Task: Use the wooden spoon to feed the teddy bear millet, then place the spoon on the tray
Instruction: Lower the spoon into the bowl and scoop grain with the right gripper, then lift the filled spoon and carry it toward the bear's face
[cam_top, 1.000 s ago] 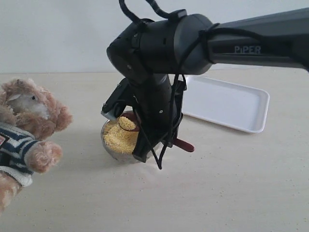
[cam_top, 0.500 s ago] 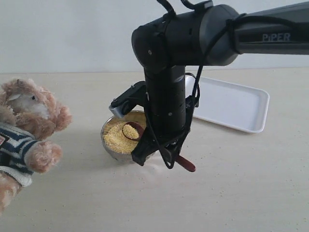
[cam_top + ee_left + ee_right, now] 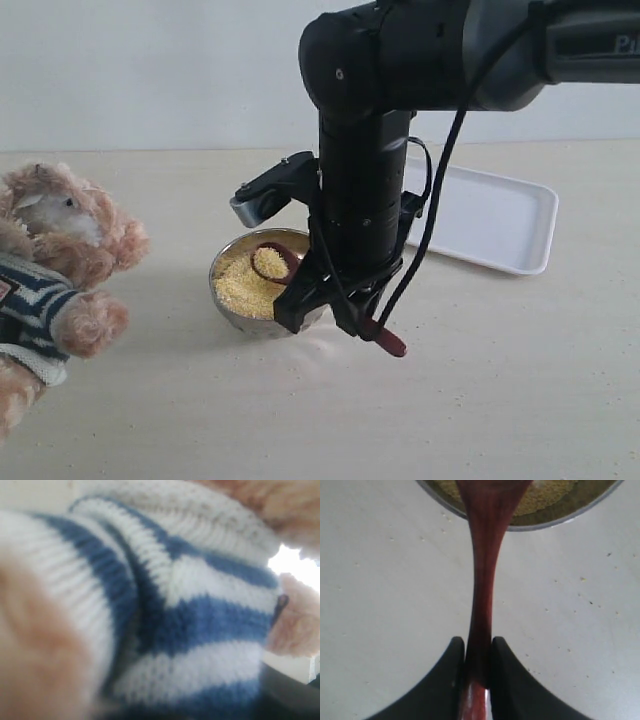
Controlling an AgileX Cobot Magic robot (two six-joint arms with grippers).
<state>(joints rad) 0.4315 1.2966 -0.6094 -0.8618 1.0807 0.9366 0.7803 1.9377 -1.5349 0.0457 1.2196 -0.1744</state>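
Over the last second the right arm has swung from a left-leaning slant to stand nearly straight up over the bowl [image 3: 232, 318], and its wrist has shifted a little to the right. The spoon [image 3: 272, 262] has stayed above the bowl throughout, first heaped, then dipped low into the millet [image 3: 238, 288], and now sitting slightly higher with a small yellow load in its hollow. I judge the scoop to be done or nearly so, with the carry to the bear [image 3: 60, 250] not yet begun. The bear sits at the far left of the table [image 3: 500, 400], close to the bowl, so the loaded spoon has a short sideways trip ahead, but any tilt could shed grains. The right gripper [image 3: 350, 318] is pinched narrow on the spoon's thin handle, whose reddish tip pokes out below and to the right. The right wrist view shows the two black fingers [image 3: 452, 652] pressed against either side of the handle. The spoon is dark, glossy red-brown wood, slim in the neck and widening toward its oval hollow over the grain. The left gripper cannot be seen, since its camera is filled by the bear's blue-and-white striped shirt [image 3: 200, 620], so I cannot tell how it stands. The white tray [image 3: 480, 215] lies to the right, farther back.
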